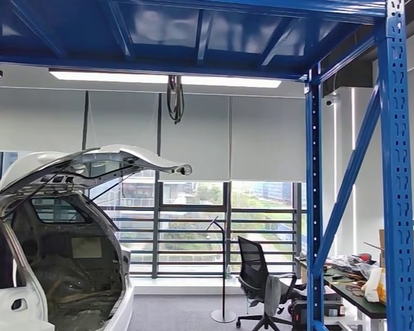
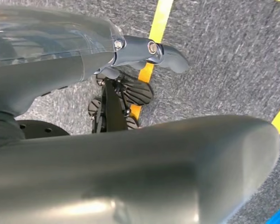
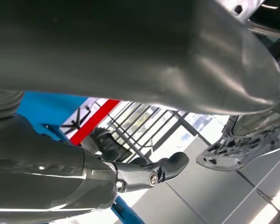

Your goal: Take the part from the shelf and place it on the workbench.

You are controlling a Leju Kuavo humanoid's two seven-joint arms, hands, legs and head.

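Shelf post (image 1: 397, 172) right, car boot (image 1: 64, 241) left, chair (image 1: 257, 276) between, left robot hand (image 2: 131, 79) and right robot hand (image 3: 131, 163) spread, empty.

Left hand (image 2: 131, 74): grey thumb, silver screws, dark ribbed fingers (image 2: 136, 92); right hand (image 3: 145, 172) alike.

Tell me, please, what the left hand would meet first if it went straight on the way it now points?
Probably the floor. In the left wrist view the left hand holds nothing and points down at the grey carpet, near a yellow floor line. Nothing shows between them, though the depth is hard to judge.
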